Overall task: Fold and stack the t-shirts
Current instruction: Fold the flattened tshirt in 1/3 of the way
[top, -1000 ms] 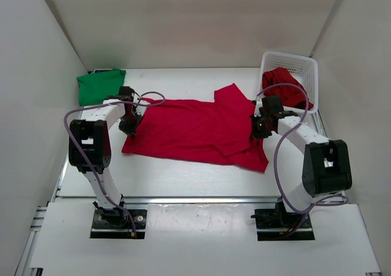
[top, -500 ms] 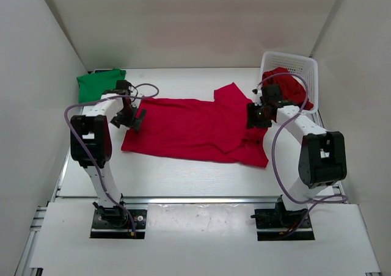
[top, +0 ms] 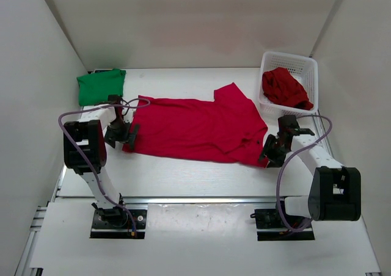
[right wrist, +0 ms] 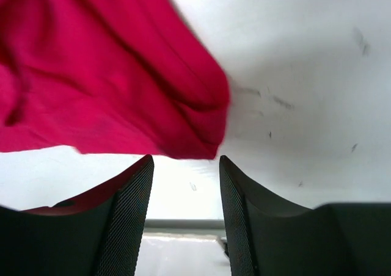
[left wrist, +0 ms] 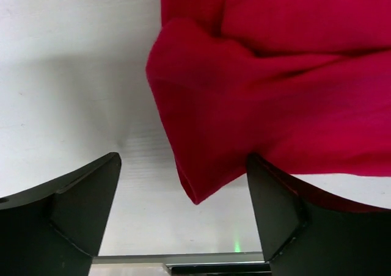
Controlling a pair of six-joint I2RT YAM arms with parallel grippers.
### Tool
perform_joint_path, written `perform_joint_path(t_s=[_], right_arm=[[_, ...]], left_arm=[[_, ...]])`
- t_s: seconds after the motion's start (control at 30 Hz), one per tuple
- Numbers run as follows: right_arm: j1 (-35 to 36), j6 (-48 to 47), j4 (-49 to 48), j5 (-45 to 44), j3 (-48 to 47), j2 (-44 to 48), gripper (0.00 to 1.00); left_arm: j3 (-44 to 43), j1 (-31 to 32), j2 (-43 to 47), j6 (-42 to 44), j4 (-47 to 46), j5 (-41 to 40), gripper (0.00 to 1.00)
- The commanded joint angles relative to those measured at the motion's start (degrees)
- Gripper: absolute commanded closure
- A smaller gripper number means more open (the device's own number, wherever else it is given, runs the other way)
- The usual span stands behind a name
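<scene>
A red t-shirt [top: 195,128] lies spread flat across the middle of the table. A green t-shirt [top: 101,85] sits folded at the back left. Another red t-shirt [top: 284,88] is bunched in the white basket [top: 307,63]. My left gripper [top: 121,134] is open at the spread shirt's near left corner. In the left wrist view that corner [left wrist: 244,99] points down between my wide-apart fingers [left wrist: 79,209], around the left gripper [left wrist: 183,209]. My right gripper [top: 272,151] is open at the shirt's near right corner [right wrist: 104,74]. Nothing lies between the right gripper [right wrist: 186,196] jaws.
The basket stands at the back right, against the right wall. White walls close in the table on the left, back and right. A metal rail [top: 183,198] runs along the table's near edge, in front of the arm bases.
Both grippers were shut on the shirt's side edges and have opened and let go. Each has drawn back toward the near corners, the right one farthest, and the shirt lies flatter.
</scene>
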State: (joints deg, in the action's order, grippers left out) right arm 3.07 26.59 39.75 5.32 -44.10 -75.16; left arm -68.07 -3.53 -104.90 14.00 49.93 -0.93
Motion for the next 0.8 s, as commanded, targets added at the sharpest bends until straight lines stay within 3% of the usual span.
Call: perform_joint_path(t_s=[0.0, 0.17, 0.2, 0.27, 0.33, 0.4, 0.57, 0.77], right_arm=[[-1.2, 5.7, -0.6, 3.2, 2.9, 0.0, 0.47], [-3.0, 8.3, -6.9, 4.3, 6.7, -2.8, 0.49], [-4.6, 8.1, -8.4, 5.9, 7.2, -3.1, 0.52], [-6.1, 8.1, -9.8, 6.1, 7.4, -3.8, 0.64], [-6.8, 8.5, -10.2, 4.9, 7.5, -3.3, 0.77], [-8.3, 8.4, -9.3, 3.1, 7.7, -2.7, 0.98], [-12.2, 7.2, -3.8, 0.3, 6.0, -1.2, 1.0], [-12.6, 7.7, 1.6, 0.1, 6.5, -1.1, 1.0]], left_arm=[[-0.9, -0.3, -0.8, -1.0, -0.8, 1.8, 0.07], [-1.6, 0.4, -3.6, -1.4, -0.8, 2.4, 0.48], [-1.5, 0.3, -4.2, -1.3, -0.7, 2.5, 0.56], [-1.5, 0.6, -4.6, -1.8, -1.2, 2.2, 0.85], [-1.0, 0.5, -4.3, -1.7, -1.4, 1.7, 1.0], [-0.5, 0.1, -4.3, -1.5, -1.4, 1.1, 1.0], [1.6, -2.8, -0.4, 1.7, 1.1, -3.5, 1.0], [7.4, -1.3, 6.0, 5.3, 3.6, -10.5, 1.0]])
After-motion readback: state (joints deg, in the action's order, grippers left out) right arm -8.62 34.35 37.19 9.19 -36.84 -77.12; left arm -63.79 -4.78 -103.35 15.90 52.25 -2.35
